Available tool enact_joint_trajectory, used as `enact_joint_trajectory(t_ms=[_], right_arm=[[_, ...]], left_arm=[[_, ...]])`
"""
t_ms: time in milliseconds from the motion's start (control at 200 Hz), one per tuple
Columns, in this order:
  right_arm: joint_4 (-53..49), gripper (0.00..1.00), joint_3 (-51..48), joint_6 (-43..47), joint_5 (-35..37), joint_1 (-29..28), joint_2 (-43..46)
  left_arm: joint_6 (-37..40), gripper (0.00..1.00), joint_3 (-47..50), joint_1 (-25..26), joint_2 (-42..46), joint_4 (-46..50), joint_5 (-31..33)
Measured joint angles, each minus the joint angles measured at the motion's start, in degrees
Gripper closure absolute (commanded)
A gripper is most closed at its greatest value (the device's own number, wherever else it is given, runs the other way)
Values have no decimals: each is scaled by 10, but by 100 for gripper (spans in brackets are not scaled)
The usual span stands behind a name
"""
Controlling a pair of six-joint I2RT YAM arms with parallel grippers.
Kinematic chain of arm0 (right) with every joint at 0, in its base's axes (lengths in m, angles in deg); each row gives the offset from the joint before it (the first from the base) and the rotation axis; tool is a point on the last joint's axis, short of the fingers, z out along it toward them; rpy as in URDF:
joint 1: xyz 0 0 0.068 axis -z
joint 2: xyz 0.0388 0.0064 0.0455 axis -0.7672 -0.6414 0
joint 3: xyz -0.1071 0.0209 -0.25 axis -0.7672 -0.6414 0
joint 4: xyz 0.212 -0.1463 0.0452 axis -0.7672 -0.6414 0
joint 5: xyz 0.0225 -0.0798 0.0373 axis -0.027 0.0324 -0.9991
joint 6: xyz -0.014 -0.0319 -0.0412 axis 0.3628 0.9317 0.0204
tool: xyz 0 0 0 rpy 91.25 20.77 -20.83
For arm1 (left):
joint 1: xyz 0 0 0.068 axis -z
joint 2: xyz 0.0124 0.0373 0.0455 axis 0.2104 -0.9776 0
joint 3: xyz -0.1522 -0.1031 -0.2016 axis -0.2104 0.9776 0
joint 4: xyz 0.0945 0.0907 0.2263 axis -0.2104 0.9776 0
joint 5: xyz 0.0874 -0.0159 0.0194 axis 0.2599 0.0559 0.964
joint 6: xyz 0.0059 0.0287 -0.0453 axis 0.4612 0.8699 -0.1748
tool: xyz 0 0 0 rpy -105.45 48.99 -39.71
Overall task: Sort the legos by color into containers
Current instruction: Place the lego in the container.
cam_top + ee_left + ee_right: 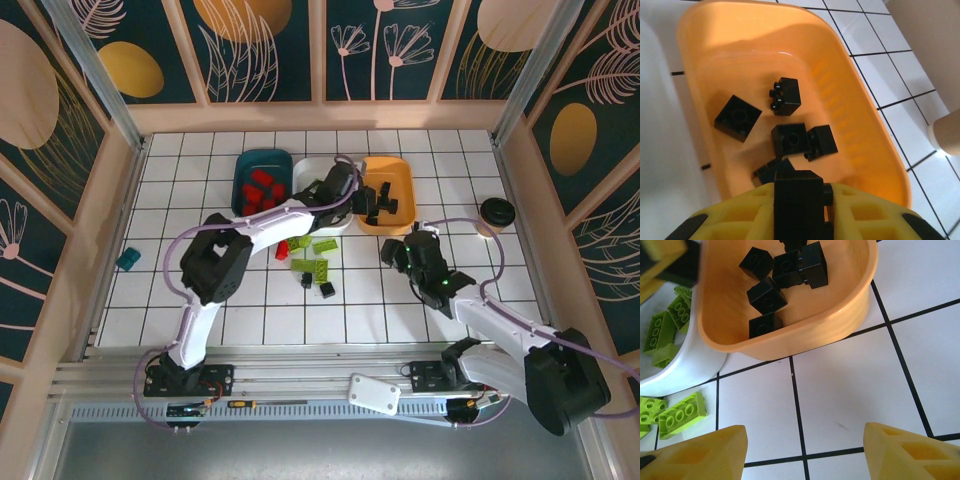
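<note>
Left pincer [800,210] clamping black brick [796,187], above orange tray [865,130], right pincer [805,434] wide

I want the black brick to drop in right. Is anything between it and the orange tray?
Nothing visible is in the way. The black brick sits in the left tool, right above the orange tray, with open air under it. Other bricks lie on the tray floor, so it may land on one.
</note>
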Motion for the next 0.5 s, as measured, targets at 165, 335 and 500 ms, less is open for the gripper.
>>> enact_joint_trajectory(t_ms=[165, 335, 500], right_arm=[[-2, 36, -1, 0, -9, -2, 4], [10, 36, -6, 3, -39, -9, 2], [53, 35, -3, 5, -78, -44, -33]], left_arm=[[-3, 42, -61, 0, -49, 22, -5], [-11, 27, -68, 0, -37, 18, -15], [-19, 13, 29, 0, 66, -13, -24]])
